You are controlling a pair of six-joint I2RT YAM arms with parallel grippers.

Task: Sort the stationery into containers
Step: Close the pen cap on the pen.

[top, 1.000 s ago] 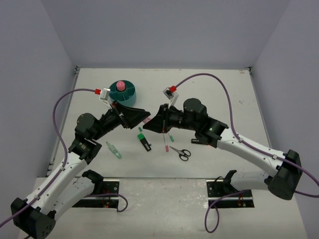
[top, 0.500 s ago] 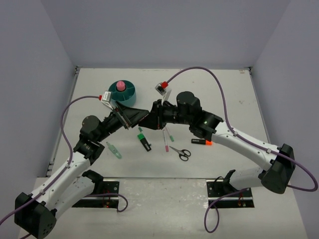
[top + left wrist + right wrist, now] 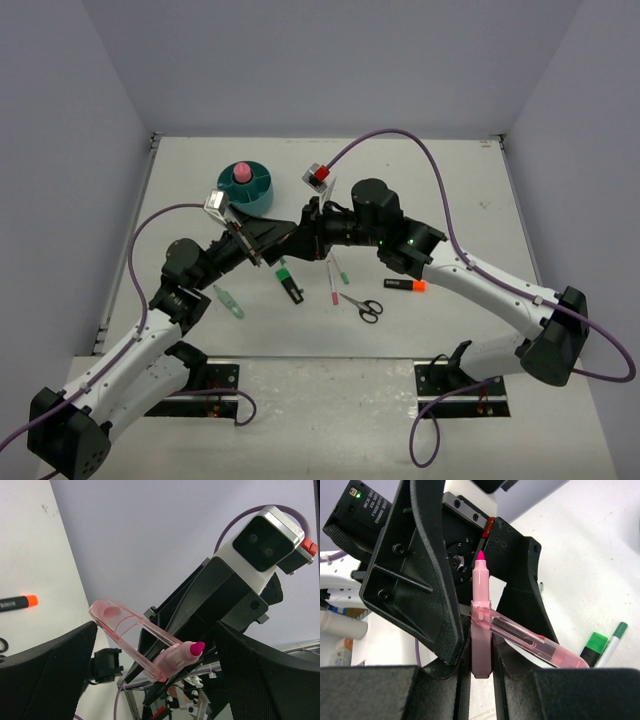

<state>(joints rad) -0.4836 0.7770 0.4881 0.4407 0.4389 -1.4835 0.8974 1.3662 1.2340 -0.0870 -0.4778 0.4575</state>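
My right gripper [image 3: 481, 656] is shut on the barrel of a pink marker [image 3: 480, 587], held in the air with its magenta tip bare. Its clear pink cap [image 3: 530, 640] juts off at an angle from the marker's collar. My left gripper [image 3: 156, 630] faces it nose to nose, jaws wide apart on either side of the marker [image 3: 180, 655] and cap [image 3: 125, 625], touching neither. In the top view the two grippers [image 3: 272, 236] [image 3: 306, 232] meet just right of the round teal organizer [image 3: 258, 195], which holds a pink roll [image 3: 241, 174].
On the table below lie a black-and-green marker [image 3: 288, 280], three thin white pens [image 3: 333, 283], black-handled scissors [image 3: 362, 306], a black-and-orange marker [image 3: 404, 285] and a pale green item [image 3: 229, 301]. Walls stand at both sides and the back.
My right gripper has carried the pink marker leftward into the open jaws of my left gripper. The left arm has shifted slightly. The black-and-orange marker is now uncovered.
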